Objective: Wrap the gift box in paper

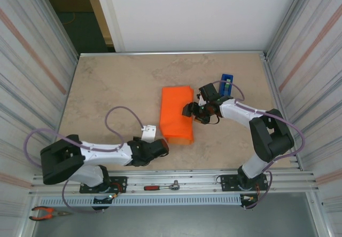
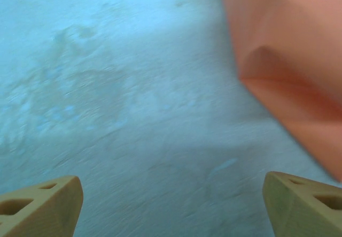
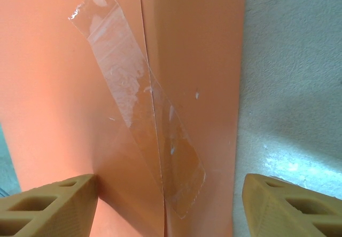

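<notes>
Now the gift box [image 1: 177, 114], skinned in orange paper [image 3: 53, 98], lies on the table [image 1: 107, 93], 1 tape strip [image 3: 139, 98] over its seam; left gripper [image 2: 171, 207] and right gripper [image 3: 170, 205] both spread, empty

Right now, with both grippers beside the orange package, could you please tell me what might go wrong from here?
1. The clear tape lies wrinkled and slanted across the seam of the paper. The open right gripper, poised over it, could snag and peel it.
2. The paper's end beside the open left gripper gapes unfolded; a clumsy push might crush it.
3. The blue tape dispenser sits close behind the right arm and could be knocked.
</notes>
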Controlling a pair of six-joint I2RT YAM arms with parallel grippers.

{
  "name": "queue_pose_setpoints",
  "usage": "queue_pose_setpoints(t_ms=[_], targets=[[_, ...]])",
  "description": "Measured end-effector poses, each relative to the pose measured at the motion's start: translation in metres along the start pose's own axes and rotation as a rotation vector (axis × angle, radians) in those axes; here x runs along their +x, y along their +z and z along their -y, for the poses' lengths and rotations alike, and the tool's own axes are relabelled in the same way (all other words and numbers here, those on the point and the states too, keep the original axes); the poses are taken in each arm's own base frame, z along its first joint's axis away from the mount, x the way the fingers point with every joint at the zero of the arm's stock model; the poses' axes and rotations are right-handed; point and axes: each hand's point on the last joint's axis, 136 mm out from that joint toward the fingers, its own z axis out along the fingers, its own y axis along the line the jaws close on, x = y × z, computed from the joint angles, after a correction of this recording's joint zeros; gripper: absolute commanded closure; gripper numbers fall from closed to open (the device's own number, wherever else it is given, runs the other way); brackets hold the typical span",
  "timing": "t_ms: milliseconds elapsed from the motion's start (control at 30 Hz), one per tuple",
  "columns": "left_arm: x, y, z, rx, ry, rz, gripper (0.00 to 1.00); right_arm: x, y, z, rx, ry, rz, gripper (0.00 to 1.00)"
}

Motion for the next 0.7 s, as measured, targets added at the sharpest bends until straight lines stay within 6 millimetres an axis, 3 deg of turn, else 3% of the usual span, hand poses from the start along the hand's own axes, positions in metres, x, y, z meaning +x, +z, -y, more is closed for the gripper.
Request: queue_pose_setpoints(t_ms=[167, 300, 500, 700], targets=[[0.003, -0.014, -0.023, 0.014, -0.056, 0.009, 0.12, 0.000, 0.000, 0.000, -0.001, -0.006, -0.001, 0.31], [-0.009, -0.026, -0.024, 0.064, -0.092, 0.041, 0.12, 0.001, -0.001, 0.000, -0.001, -0.016, -0.005, 0.31], [-0.022, -0.034, -0.004, 0.175, -0.077, 0.078, 0.13, 0.001, -0.002, 0.000, 0.011, -0.018, -0.013, 0.31], [-0.005, -0.013, 0.027, 0.223, 0.020, 0.044, 0.13, 0.002, -0.002, 0.001, 0.013, -0.017, -0.014, 0.32]])
